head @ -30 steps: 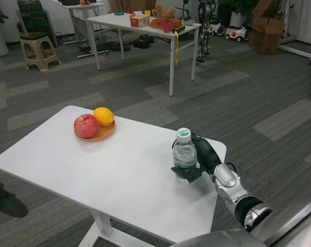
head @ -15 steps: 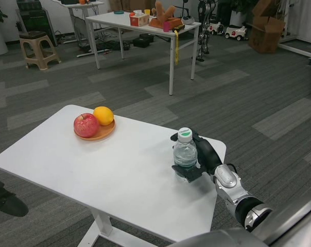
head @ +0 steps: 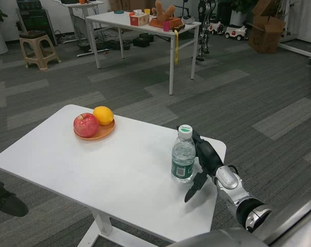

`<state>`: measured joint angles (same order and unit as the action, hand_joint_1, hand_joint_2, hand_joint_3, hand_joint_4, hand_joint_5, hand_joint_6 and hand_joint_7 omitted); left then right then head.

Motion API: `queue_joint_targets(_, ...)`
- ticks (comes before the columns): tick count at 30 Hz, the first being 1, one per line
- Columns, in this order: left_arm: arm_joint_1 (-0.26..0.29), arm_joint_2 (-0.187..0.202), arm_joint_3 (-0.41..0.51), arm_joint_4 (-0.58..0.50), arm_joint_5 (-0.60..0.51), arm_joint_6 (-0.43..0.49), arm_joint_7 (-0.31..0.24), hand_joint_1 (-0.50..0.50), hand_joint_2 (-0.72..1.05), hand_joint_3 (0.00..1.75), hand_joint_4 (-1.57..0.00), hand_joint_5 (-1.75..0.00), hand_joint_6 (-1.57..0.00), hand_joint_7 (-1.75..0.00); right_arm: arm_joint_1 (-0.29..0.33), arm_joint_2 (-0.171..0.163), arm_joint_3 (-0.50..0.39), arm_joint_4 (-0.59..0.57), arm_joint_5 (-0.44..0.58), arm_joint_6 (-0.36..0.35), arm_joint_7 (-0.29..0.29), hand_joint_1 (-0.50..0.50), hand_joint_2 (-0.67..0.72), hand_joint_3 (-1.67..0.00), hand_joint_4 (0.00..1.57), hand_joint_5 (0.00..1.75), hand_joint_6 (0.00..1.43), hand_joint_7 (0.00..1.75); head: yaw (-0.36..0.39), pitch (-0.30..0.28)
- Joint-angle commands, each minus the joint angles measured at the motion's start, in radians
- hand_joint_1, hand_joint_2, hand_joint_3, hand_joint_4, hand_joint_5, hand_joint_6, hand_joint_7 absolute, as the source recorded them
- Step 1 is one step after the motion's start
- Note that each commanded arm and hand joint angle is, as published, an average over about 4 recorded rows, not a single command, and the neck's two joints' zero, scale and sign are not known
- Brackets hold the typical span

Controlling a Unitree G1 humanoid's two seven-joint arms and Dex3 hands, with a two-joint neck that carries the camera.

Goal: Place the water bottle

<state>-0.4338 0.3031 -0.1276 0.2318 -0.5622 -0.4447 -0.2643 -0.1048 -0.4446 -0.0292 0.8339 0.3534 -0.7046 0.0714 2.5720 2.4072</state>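
A clear water bottle [head: 184, 155] with a white cap and a green label stands upright on the white table [head: 93, 170], near its right edge. My right hand [head: 203, 163] is just to the right of the bottle, with its fingers spread away from it and nothing held. My left hand is partly in view at the left edge.
An orange plate [head: 97, 134] with a red apple [head: 86, 125] and an orange [head: 103, 115] sits at the table's far left. Beyond the table stand a second white table [head: 145, 23] with objects and a beige stool [head: 38, 49]. Cardboard boxes [head: 266, 28] are at the back right.
My right hand has let go of the bottle and its fingers have opened away from it. The bottle now stands free on the table.
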Motion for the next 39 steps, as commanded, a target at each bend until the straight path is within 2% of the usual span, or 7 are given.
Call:
queue_joint_targets(1,-0.005,0.007,0.003,0.006,-0.007,0.003,-0.003,-0.48,-0.72,0.09,0.0,0.0,0.0,0.0,0.017,0.006,-0.005,0.001,0.025,0.009,0.008,-0.46,0.68,0.0,0.0,0.0,0.0,0.0,-0.001,0.0)
queue_joint_targets(8,-0.005,0.007,0.003,0.006,-0.007,0.003,-0.003,-0.48,-0.72,0.09,0.0,0.0,0.0,0.0,0.019,0.005,-0.02,-0.042,0.029,0.015,0.018,-0.46,0.72,0.0,0.0,0.0,0.0,0.0,0.001,0.0)
queue_joint_targets(15,-0.005,0.007,0.004,0.006,-0.007,0.003,-0.003,-0.48,-0.68,0.09,0.0,0.0,0.0,0.0,0.04,0.002,-0.119,-0.17,0.037,0.016,0.016,-0.5,0.66,0.0,0.0,0.0,0.0,0.0,-0.001,0.013)
queue_joint_targets(18,-0.005,0.007,0.006,0.006,-0.007,0.003,-0.003,-0.48,-0.72,0.09,0.0,0.0,0.0,0.0,0.053,0.001,-0.17,-0.232,0.038,0.016,0.012,-0.48,0.66,0.0,0.0,0.0,0.0,0.0,0.001,0.025)
queue_joint_targets(28,-0.005,0.007,0.018,0.006,-0.007,0.008,-0.001,-0.48,-0.72,0.04,0.0,0.0,0.0,0.0,0.112,0.002,-0.281,-0.445,0.041,0.032,0.005,-0.5,0.66,0.0,0.0,0.0,0.0,0.0,0.031,0.101)
queue_joint_targets(32,-0.005,0.006,0.02,0.004,-0.007,0.01,-0.001,-0.48,-0.72,0.09,0.0,0.0,0.0,0.0,0.134,0.001,-0.313,-0.538,0.044,0.039,0.003,-0.49,0.66,0.0,0.0,0.0,0.0,0.0,0.042,0.135)
queue_joint_targets(39,-0.005,0.005,0.027,0.004,-0.005,0.011,-0.001,-0.48,-0.7,0.09,0.0,0.0,0.0,0.0,0.155,-0.017,-0.347,-0.705,0.059,0.059,-0.011,-0.5,0.66,0.0,0.0,0.0,0.0,0.0,0.06,0.178)
